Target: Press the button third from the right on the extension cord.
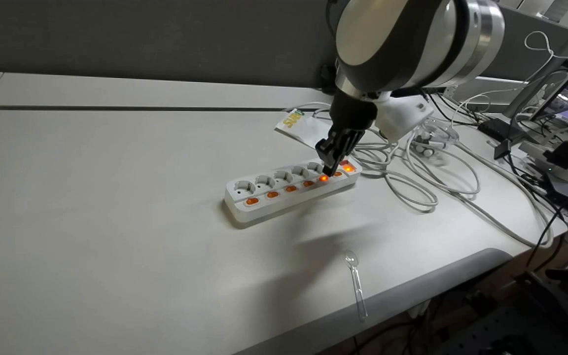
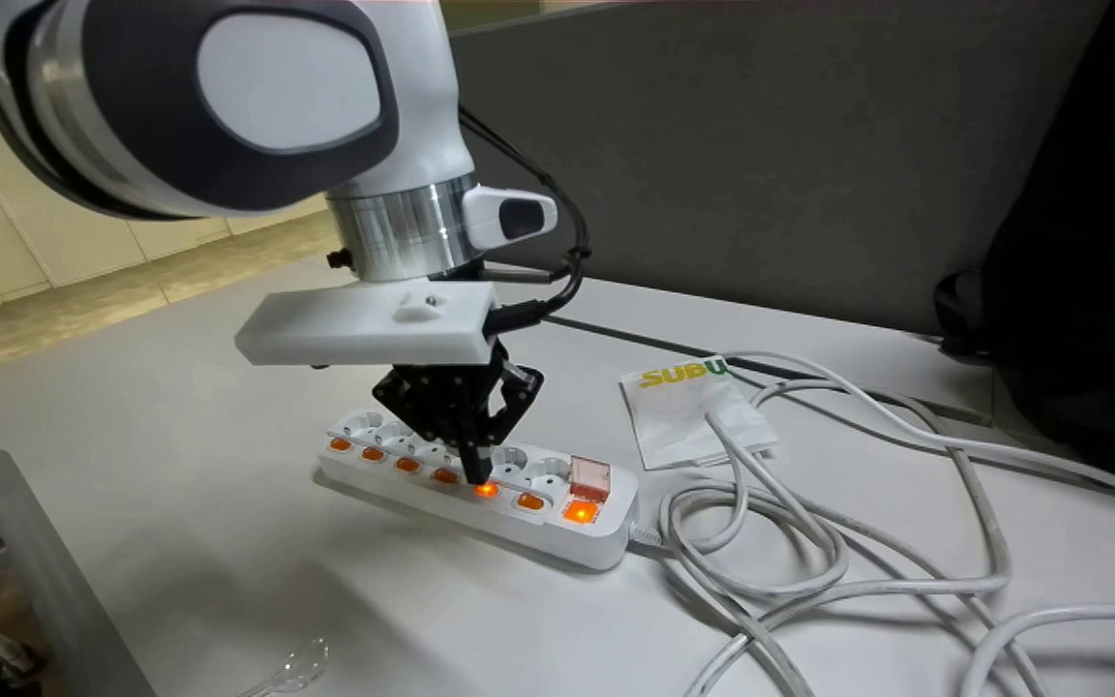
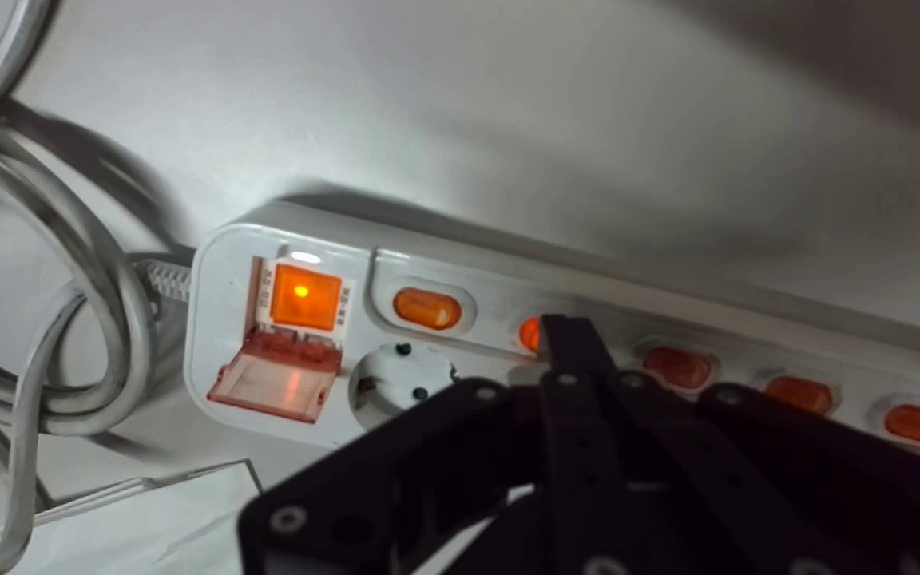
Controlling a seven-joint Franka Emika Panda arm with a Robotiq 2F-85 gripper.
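The extension cord [image 1: 289,209] is a long white power strip lying flat on the table, also in an exterior view [image 2: 557,547] and the wrist view [image 3: 220,319]. The third button from the right [image 1: 324,178] glows orange; it also shows lit in an exterior view [image 2: 486,490] and in the wrist view [image 3: 529,334], where a fingertip hides part of it. My gripper [image 1: 331,170] points down at that button, its fingertips [image 2: 477,474] together and empty. In the wrist view the fingertips [image 3: 574,323] overlap the button; I cannot tell whether they touch it.
The large lit main switch [image 3: 306,297] has a raised red cover [image 3: 280,379]. Grey-white cables [image 1: 417,172] coil beside the strip. A white paper bag [image 2: 693,416] lies behind it. A clear plastic spoon [image 1: 356,283] lies near the table's front edge. A dark partition [image 1: 141,39] stands behind.
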